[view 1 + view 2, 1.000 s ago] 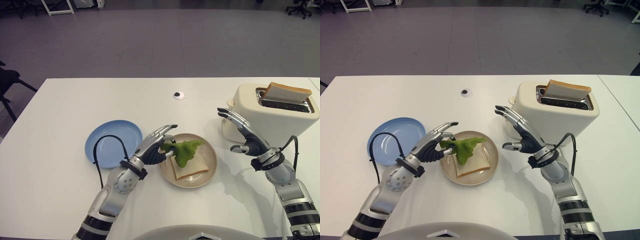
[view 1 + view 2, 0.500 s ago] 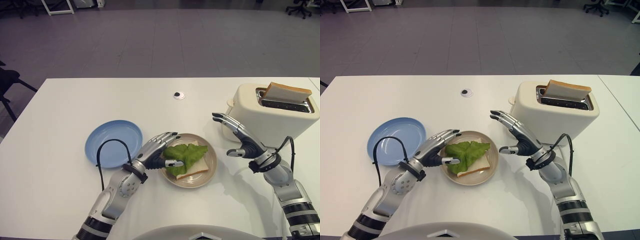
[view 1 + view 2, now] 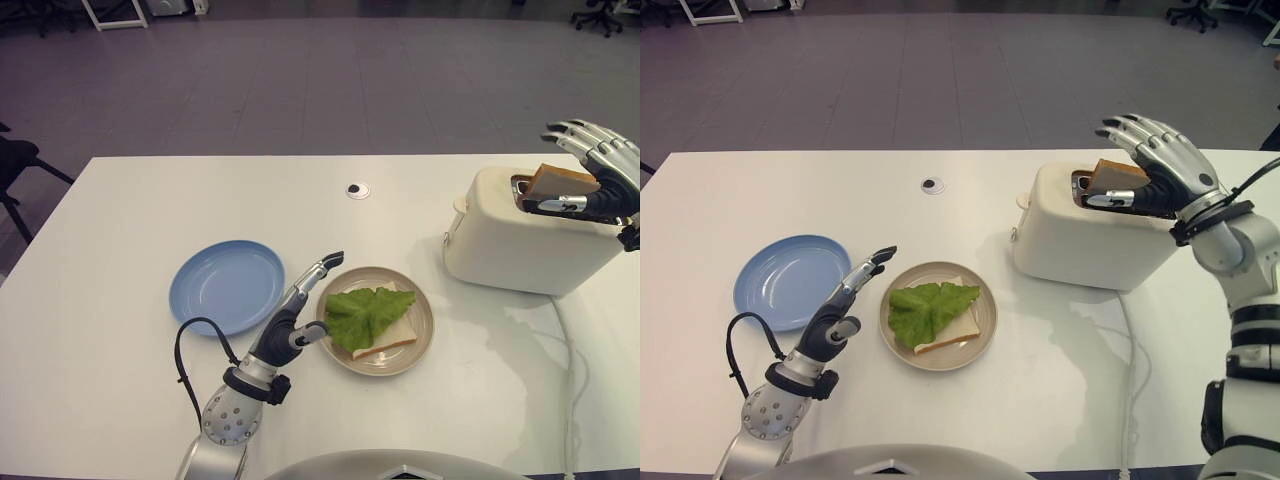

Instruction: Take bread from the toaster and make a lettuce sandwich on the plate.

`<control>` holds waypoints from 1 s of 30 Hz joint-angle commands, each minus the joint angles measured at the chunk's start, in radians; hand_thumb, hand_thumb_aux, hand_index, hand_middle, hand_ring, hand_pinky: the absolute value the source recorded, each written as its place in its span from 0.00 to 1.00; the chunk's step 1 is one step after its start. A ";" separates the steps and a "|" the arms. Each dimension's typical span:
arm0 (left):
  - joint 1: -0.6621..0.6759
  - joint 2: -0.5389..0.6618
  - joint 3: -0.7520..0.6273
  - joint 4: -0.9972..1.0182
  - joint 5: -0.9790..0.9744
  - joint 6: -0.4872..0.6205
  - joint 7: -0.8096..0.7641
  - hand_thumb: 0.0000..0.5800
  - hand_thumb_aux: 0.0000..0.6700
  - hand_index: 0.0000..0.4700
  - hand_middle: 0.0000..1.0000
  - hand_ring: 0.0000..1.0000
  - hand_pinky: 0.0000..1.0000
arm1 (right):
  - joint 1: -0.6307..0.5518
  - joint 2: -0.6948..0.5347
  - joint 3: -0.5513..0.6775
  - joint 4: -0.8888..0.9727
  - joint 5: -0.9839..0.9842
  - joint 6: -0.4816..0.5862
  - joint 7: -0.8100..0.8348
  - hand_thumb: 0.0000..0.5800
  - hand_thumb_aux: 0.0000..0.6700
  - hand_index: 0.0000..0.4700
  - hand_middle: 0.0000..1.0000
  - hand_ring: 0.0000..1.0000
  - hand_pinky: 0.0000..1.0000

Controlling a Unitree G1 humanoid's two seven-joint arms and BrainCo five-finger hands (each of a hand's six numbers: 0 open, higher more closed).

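A cream toaster stands at the table's right with a bread slice sticking out of its slot. My right hand is over the toaster top, fingers spread above the slice and thumb at its front, not closed on it. A beige plate in the middle holds a bread slice with a green lettuce leaf lying on it. My left hand is just left of this plate, fingers straight, holding nothing.
An empty blue plate lies left of the beige one. A small black-and-white disc sits further back at the table's middle. The toaster's white cable runs toward the front edge on the right.
My left hand let the lettuce go onto the bread and drew back to the left. My right hand rose from beside the toaster to above the slice in its slot.
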 commanded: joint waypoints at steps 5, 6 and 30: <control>0.007 -0.023 -0.026 0.023 0.007 -0.019 -0.012 0.00 0.00 0.00 0.00 0.00 0.00 | -0.190 -0.028 0.177 0.339 -0.101 -0.006 -0.138 0.95 0.77 0.77 0.00 0.00 0.00; 0.007 -0.024 -0.026 0.023 0.007 -0.020 -0.013 0.00 0.00 0.00 0.00 0.00 0.00 | -0.196 -0.026 0.192 0.353 -0.100 -0.011 -0.146 0.99 0.92 0.92 0.00 0.00 0.00; -0.006 -0.028 0.009 0.061 -0.015 -0.035 -0.015 0.00 0.00 0.00 0.00 0.00 0.00 | -0.055 -0.057 -0.069 -0.205 1.032 -0.028 0.615 1.00 1.00 1.00 0.00 0.00 0.00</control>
